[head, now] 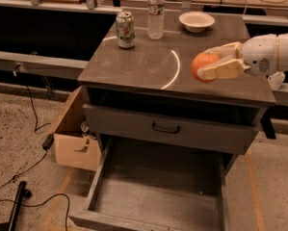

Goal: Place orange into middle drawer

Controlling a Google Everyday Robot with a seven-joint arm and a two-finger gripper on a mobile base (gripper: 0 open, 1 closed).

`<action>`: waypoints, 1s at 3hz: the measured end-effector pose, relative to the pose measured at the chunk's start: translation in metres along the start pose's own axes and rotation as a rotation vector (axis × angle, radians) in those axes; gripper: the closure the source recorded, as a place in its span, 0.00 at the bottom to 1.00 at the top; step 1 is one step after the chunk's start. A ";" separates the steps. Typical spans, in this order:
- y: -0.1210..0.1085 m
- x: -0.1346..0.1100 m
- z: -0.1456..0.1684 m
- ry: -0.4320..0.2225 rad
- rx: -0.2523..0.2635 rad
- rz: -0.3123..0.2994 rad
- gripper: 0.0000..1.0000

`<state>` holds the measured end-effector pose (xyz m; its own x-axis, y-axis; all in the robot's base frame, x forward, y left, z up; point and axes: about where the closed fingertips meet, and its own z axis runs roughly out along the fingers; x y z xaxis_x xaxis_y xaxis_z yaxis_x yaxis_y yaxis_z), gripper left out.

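Leftmost, on the speckled floor, an open cardboard box stood against the left side of the bench. On the bench top, toward the back left, a soda can stood upright. A clear water bottle stood just beside it to the right, and a white bowl sat further right, near the back edge. A thin white arc curved across the dark top near its middle. Right of that arc, the orange was over the front right part of the bench top, clamped in the gripper. Its two tan fingers were spread only as wide as the fruit and pressed against opposite sides of it. The white arm reached in from the right edge. Beneath the top, a grey drawer front with a small black handle sat nearly closed. Below it, the middle drawer was pulled well out toward the camera, its flat dark floor in view, well apart from the orange.
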<state>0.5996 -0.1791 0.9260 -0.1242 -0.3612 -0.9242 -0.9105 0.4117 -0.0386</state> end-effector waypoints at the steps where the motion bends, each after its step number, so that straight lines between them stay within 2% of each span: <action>1: 0.056 -0.007 0.002 -0.013 -0.094 0.007 1.00; 2: 0.116 -0.006 0.008 -0.025 -0.123 0.014 1.00; 3: 0.158 0.017 0.036 0.018 -0.125 -0.029 1.00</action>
<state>0.4681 -0.0900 0.8901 -0.1029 -0.3871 -0.9163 -0.9559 0.2933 -0.0165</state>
